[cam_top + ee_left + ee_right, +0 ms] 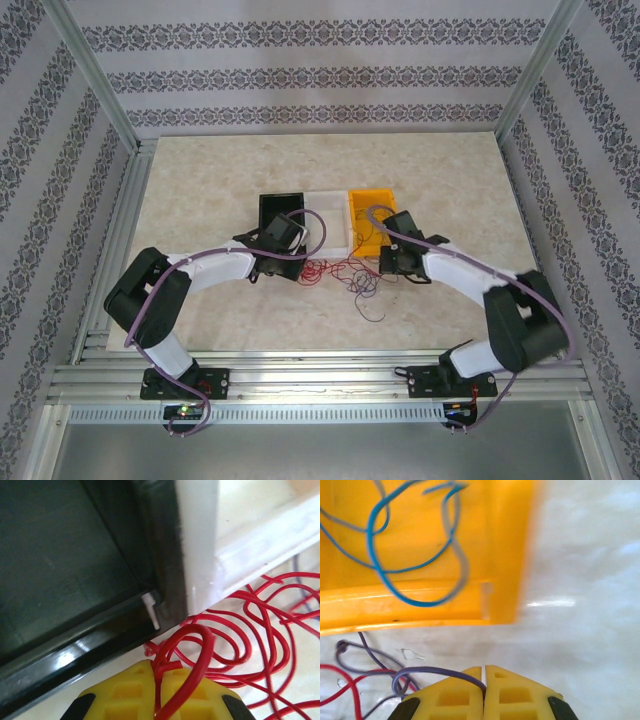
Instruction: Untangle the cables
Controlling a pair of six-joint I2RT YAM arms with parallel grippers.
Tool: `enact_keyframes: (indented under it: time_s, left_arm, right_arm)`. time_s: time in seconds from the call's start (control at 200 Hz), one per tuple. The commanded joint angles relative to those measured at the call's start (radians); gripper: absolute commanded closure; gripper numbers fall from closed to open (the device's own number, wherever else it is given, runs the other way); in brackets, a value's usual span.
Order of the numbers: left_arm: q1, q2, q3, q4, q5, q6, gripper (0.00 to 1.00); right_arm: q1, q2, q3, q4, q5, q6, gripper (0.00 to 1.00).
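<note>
You are partway through. A blue cable (375,550) and a grey cable (460,565) already lie loose on the floor of the yellow bin (420,611), apart from the heap, so I judge that share sorted. The rest of the cables (345,272) lie as a knot on the table (590,630), just on the near side of the three bins and between the two arms. Thin strands trail from it toward the near edge.

Your left fingers (130,692) are pressed together on a loop of the red cable (250,625), whose coils spread over the table beside the bins. Your right fingers (515,695) are pinched on a purple cable (435,671) just outside the yellow bin's corner. That purple strand crosses the red one close by, so I judge the two are not yet free of each other. Parting them looks like the main job left.

The black bin (60,555) stands nearest the left edge. The corner of it seen from the left wrist holds no cable. The white bin (197,540) sits between black and yellow, touching the black one. From above I cannot tell whether anything thin lies in it.
</note>
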Motion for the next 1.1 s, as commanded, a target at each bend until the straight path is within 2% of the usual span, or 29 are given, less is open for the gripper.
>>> enact_keyframes:
  time_s: [0.0,0.255,0.46,0.535,0.68,0.769,0.919,0.989,1.099]
  left_arm:
    - [0.004,-0.019,-0.041,-0.041,-0.193,-0.067,1.00]
    - [0.005,-0.050,-0.069,-0.084,-0.352,-0.172,1.00]
    - [0.025,-0.047,-0.062,-0.193,-0.483,-0.285,1.00]
    - [0.034,-0.052,-0.057,-0.243,-0.528,-0.328,1.00]
    - [0.049,-0.091,-0.069,-0.344,-0.634,-0.466,1.00]
    - [0.090,-0.130,-0.104,-0.386,-0.634,-0.565,1.00]
    - [0.154,-0.178,-0.147,-0.422,-0.621,-0.645,1.00]
    - [0.189,-0.188,-0.163,-0.409,-0.588,-0.638,1.00]
    - [0.192,-0.183,-0.152,-0.384,-0.578,-0.581,1.00]
  right_arm:
    - [-0.079,-0.133,-0.051,-0.060,0.089,0.062,1.00]
    - [-0.317,-0.379,-0.068,-0.137,0.076,0.064,1.00]
    - [-0.363,-0.430,0.023,-0.217,0.149,0.016,1.00]
    - [-0.374,-0.434,0.047,-0.222,0.135,0.004,1.00]
    - [-0.381,-0.430,0.091,-0.241,0.160,-0.012,1.00]
    - [-0.401,-0.426,0.102,-0.249,0.162,-0.017,1.00]
    - [-0.447,-0.411,0.115,-0.261,0.145,-0.026,1.00]
    - [-0.475,-0.402,0.123,-0.256,0.096,-0.038,1.00]
    - [-0.474,-0.407,0.130,-0.220,-0.004,-0.071,1.00]
